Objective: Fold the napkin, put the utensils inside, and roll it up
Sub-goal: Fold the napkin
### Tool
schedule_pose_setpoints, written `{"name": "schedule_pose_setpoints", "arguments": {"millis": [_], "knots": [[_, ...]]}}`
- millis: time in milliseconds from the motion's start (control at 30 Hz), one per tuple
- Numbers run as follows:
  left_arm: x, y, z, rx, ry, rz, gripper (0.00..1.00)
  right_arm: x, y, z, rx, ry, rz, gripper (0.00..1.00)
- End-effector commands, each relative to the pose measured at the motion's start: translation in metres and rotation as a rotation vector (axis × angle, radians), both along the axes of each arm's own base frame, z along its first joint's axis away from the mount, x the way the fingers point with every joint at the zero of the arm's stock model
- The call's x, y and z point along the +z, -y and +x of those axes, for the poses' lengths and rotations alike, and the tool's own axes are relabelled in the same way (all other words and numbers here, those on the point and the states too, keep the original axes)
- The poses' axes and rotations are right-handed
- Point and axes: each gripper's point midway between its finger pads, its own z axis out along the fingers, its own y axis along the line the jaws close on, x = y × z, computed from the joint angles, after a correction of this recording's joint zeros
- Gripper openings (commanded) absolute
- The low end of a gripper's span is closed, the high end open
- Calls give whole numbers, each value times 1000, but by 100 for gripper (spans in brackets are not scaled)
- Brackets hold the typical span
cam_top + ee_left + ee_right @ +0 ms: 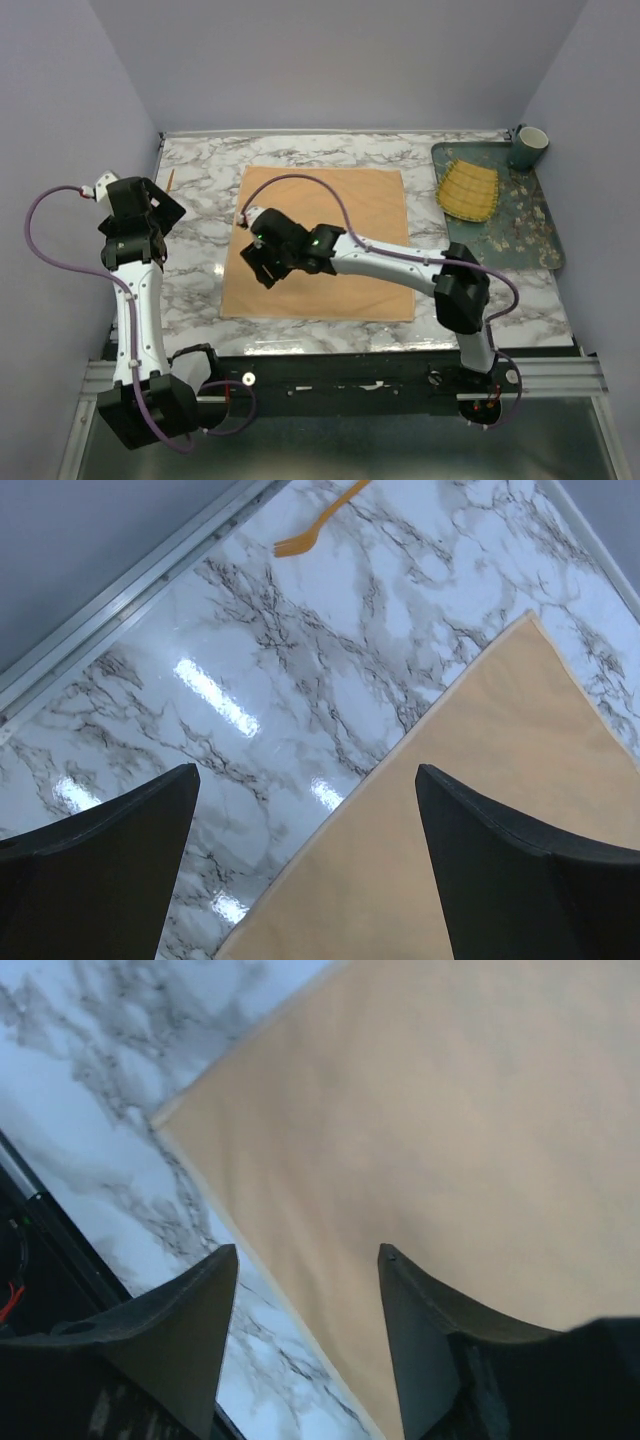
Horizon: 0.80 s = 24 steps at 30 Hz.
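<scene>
The peach-orange napkin (375,205) lies spread flat on the marble table (200,250). My right gripper (258,262) hangs open low over the napkin's near-left part. In the right wrist view the right gripper (308,1250) straddles the napkin's (450,1110) edge with nothing between its fingers. To the left of the napkin my left gripper (158,212) stands wide open and empty. In the left wrist view the left gripper (305,772) is above the napkin's (500,750) left edge. Of the utensils, one orange fork (318,522) lies on the marble at the far left (171,180).
A green tray (530,215) sits at the back right with a yellow checked cloth (468,190) on it. A green cup (528,147) stands at its far corner. Walls close in the table on the left, back and right.
</scene>
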Motion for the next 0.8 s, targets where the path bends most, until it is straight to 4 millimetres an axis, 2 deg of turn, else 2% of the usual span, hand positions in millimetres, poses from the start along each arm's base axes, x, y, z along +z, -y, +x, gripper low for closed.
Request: {"name": "schedule_pose_setpoints", "arguments": {"millis": [0,67,133,167,333,400,500,533,767], "knots": [[-7,-7,2,42,-6,-130,99,-16,-62,-43,207,71,-30,61],[-5,-8,3,46,5,-144,99,-24,-82,-53,259,73,-26,55],[-1,-7,5,40,14,-154,99,-29,-99,-67,311,61,-1,42],[-1,-8,5,41,19,-161,99,-36,-109,-70,331,53,5,39],[-4,-13,-6,80,24,-147,99,-50,-137,-87,410,51,19,41],[-8,-12,-8,77,16,-149,99,-59,-143,-95,430,31,11,41],[-5,-15,-10,90,27,-140,98,-61,-150,-102,452,20,25,40],[-3,-15,-11,94,32,-136,98,-67,-152,-103,454,15,21,39],[1,-17,-12,110,49,-144,98,-101,-149,-105,467,15,-43,42]]}}
